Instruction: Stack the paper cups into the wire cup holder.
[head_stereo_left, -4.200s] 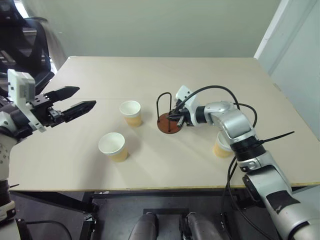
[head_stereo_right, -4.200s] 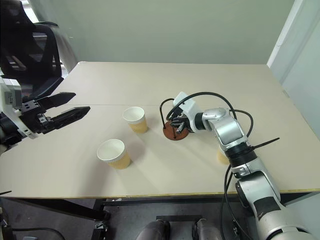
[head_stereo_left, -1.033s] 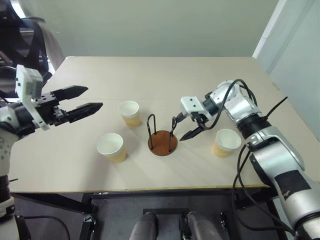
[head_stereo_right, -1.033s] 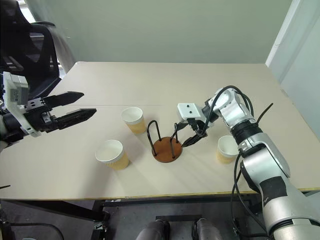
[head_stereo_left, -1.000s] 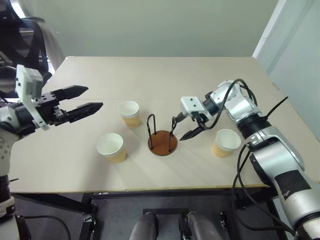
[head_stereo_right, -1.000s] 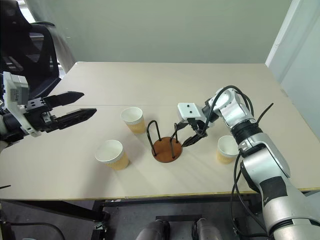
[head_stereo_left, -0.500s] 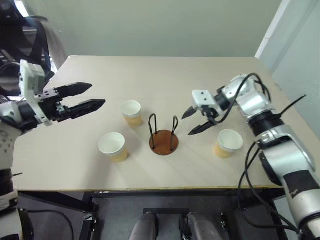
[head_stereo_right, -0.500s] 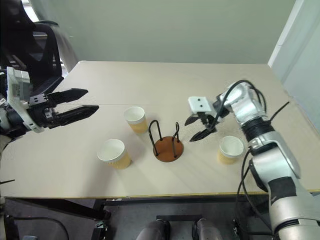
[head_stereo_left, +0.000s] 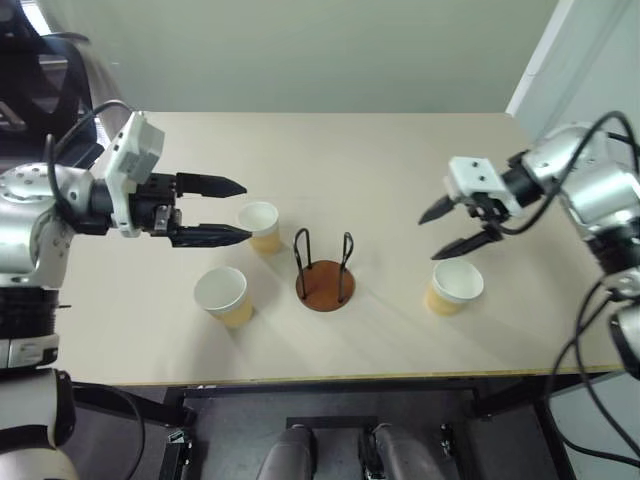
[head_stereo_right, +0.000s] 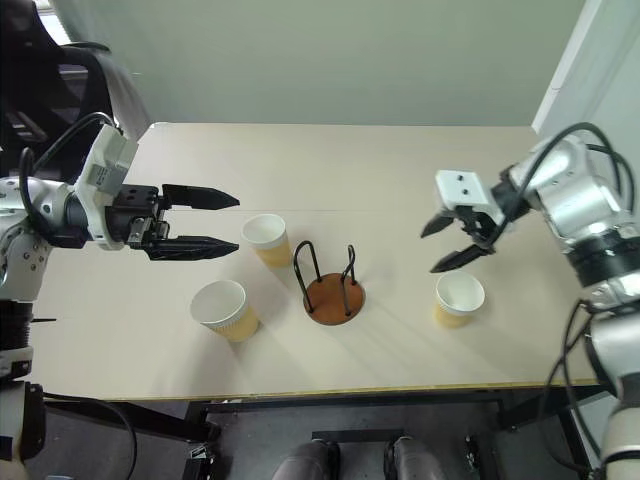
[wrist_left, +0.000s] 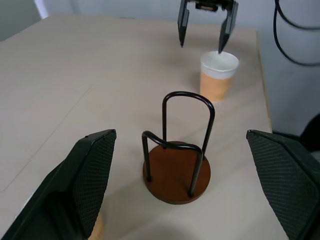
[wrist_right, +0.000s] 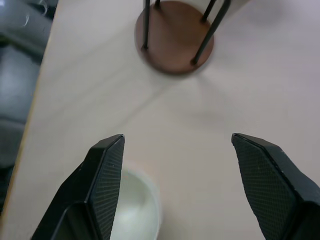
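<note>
The wire cup holder (head_stereo_left: 325, 285), a reddish-brown disc with two black wire loops, stands empty at the middle of the table. Three paper cups stand upright: one just behind-left of the holder (head_stereo_left: 260, 225), one at front left (head_stereo_left: 225, 295), one at the right (head_stereo_left: 455, 287). My left gripper (head_stereo_left: 242, 211) hovers open, pointing right, its tips beside the far-left cup. My right gripper (head_stereo_left: 431, 238) hangs open above the table, up and to the left of the right cup. The right wrist view looks down on that cup's white inside (wrist_right: 135, 212) and the holder's base (wrist_right: 174, 50).
The tan table (head_stereo_left: 350, 150) ends close in front of the cups. A black chair (head_stereo_left: 40, 60) stands beyond its far left corner. A pale wall panel (head_stereo_left: 580, 60) rises at the right.
My right gripper has drawn away from the holder, moving right and up to beside the right cup. The left gripper has swung right, up to the far-left cup. The cups have stayed put; the holder has moved toward the front edge and slightly left.
</note>
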